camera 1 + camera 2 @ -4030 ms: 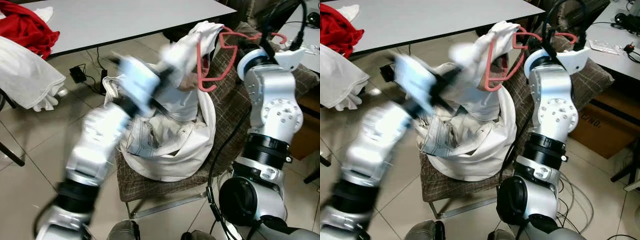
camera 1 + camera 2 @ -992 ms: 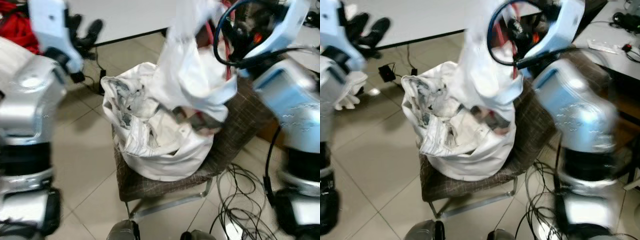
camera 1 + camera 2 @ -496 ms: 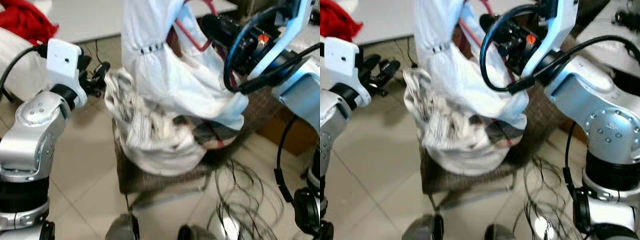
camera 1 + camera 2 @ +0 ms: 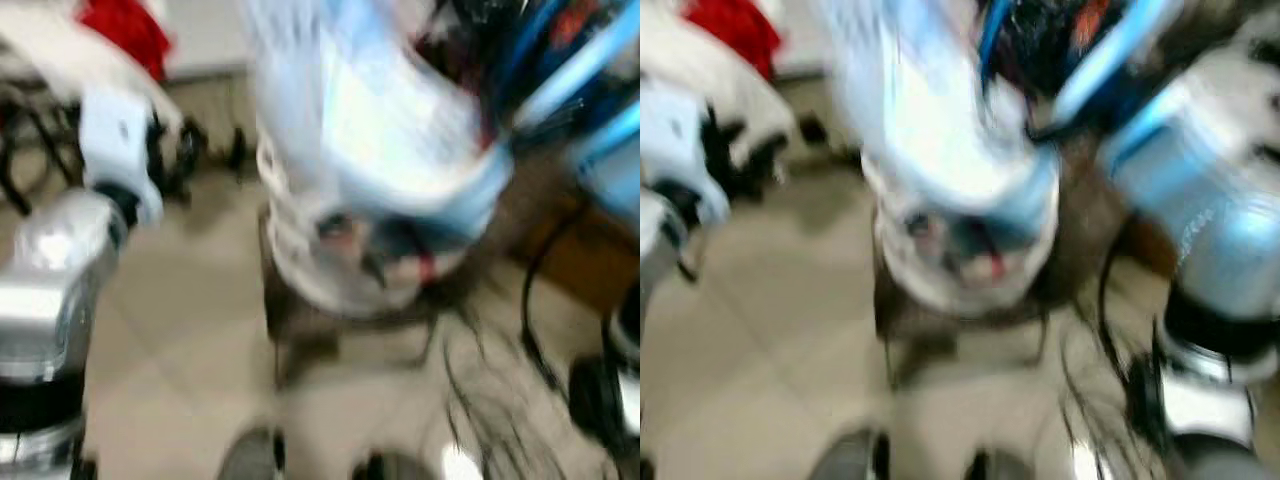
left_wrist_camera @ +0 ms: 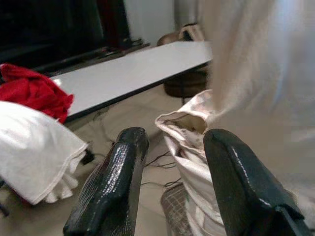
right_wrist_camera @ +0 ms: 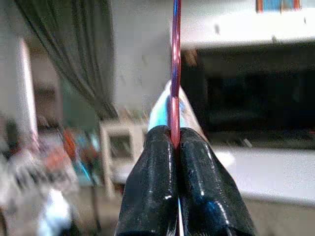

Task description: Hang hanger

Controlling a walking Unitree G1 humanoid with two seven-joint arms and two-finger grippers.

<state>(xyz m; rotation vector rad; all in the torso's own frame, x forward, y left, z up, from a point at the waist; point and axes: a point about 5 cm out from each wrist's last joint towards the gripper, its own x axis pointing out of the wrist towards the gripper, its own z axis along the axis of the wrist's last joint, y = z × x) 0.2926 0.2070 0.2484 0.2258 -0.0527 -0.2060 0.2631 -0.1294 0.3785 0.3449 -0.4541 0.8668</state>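
A thin red hanger [image 6: 175, 59] rises from between the fingers of my right gripper [image 6: 173, 136], which is shut on it and held high. A white garment [image 4: 370, 110] hangs from the hanger over the chair, badly smeared in the head views. My left gripper [image 5: 174, 137] is open and holds nothing. It sits to the left of the garment, pointing toward the white bag of clothes [image 5: 189, 137]. In the left eye view its dark fingers [image 4: 175, 150] are a blur.
The bag of clothes rests on a brown chair [image 4: 300, 330]. Behind it stands a white table [image 5: 133, 73] with a red cloth [image 5: 32, 91] on it. A white cloth [image 5: 34, 162] hangs at the left. Dark cables [image 4: 490, 390] lie on the tiled floor at the right.
The head views have shifted and smeared, so the camera is moving. The garment on the hanger stays raised in my right gripper. My left gripper stays open at the left.
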